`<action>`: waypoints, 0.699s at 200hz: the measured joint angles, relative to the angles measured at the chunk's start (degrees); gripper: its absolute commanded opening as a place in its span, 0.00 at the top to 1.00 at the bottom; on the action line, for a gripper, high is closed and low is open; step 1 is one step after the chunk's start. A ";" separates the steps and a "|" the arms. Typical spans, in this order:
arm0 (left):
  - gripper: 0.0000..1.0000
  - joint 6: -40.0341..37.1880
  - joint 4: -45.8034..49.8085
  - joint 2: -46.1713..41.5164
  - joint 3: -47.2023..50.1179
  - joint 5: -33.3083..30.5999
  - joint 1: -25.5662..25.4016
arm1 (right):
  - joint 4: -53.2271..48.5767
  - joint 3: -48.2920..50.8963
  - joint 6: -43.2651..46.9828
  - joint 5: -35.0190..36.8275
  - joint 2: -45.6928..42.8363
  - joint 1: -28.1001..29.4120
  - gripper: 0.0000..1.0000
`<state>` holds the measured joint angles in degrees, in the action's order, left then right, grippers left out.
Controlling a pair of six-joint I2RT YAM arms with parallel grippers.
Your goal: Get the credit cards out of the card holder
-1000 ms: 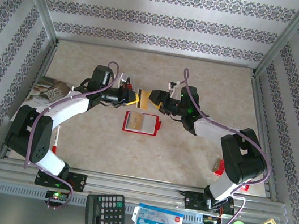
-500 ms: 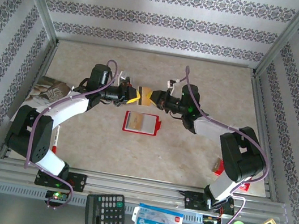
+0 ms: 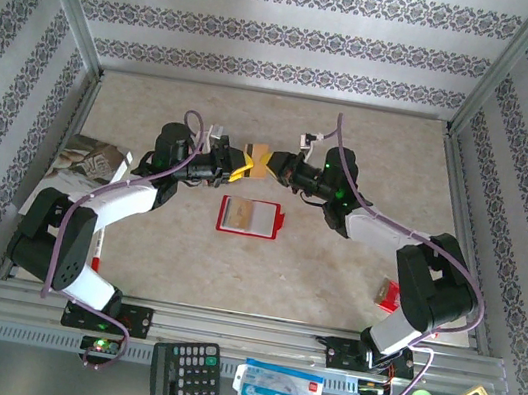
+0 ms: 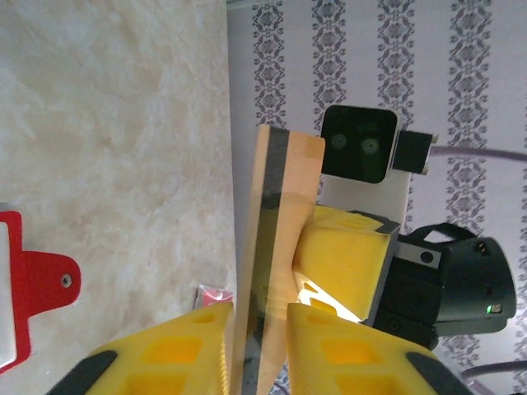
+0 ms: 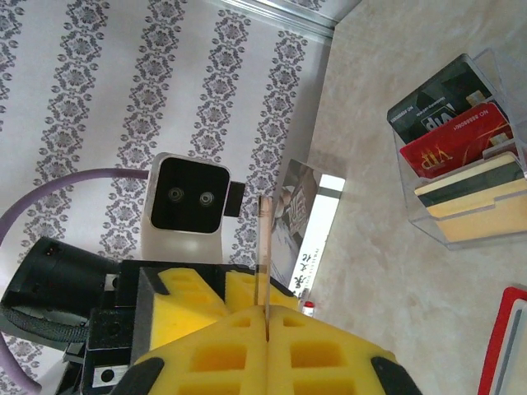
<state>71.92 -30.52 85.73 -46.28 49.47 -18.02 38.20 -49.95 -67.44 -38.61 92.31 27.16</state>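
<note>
Both arms had drifted toward the far wall, and the right gripper (image 3: 267, 165) had pinched shut on the tan credit card (image 3: 255, 159), in the air beyond the open card holder (image 3: 248, 217). The left gripper (image 4: 259, 329) narrowly flanked the card; its hold was unclear. This looked like a handover, so next the right should release fully and back away.

Right tool (image 5: 265, 322) has now clamped onto the tan card (image 4: 284, 189).
</note>
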 measured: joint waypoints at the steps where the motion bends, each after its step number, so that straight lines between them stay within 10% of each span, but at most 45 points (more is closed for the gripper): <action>1: 0.83 0.07 -0.04 0.00 0.00 -0.02 0.00 | 0.00 0.00 0.00 0.04 -0.02 0.00 0.96; 29: 1.00 1.16 -1.77 0.00 0.11 -0.63 0.02 | 0.66 0.28 -0.55 0.87 -0.22 -0.02 0.93; 78: 1.00 -0.22 -2.14 -0.02 0.07 -0.85 0.50 | -3.48 1.79 0.72 1.90 -1.18 -0.28 0.46; 140: 1.00 -24.57 28.68 -2.60 -11.54 -10.64 1.27 | -20.35 3.98 7.48 7.82 -7.37 -3.04 0.19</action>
<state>47.35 -1.85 83.13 -57.82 38.83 -16.75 17.85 -45.98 -59.96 -30.79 84.95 24.12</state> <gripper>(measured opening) 0.046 0.782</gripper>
